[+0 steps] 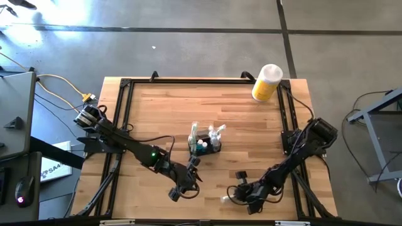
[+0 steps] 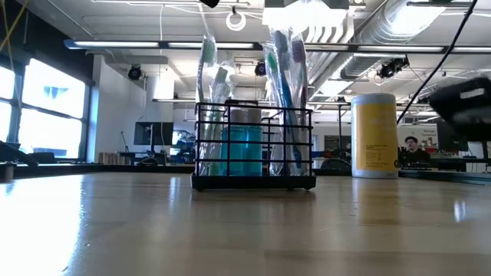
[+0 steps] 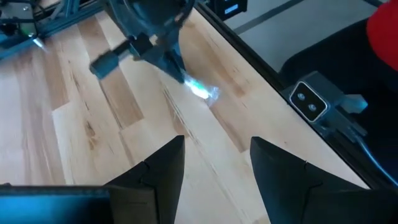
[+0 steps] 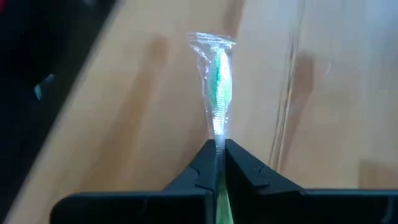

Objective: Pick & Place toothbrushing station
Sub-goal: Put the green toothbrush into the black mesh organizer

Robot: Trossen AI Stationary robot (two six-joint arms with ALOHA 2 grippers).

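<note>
Our right gripper (image 4: 216, 148) pinches a wrapped toothbrush (image 4: 217, 87) partway along its length; left gripper (image 3: 214, 163) hangs open, empty. The caddy (image 1: 205, 145) stands mid-tabletop (image 1: 251, 132). We risk the slick wrapper slipping.

left hand (image 3: 214, 163) fingers apart over wooden table (image 3: 74, 124) | right hand (image 3: 177, 68) pinching wrapped toothbrush (image 3: 202, 91)
</note>
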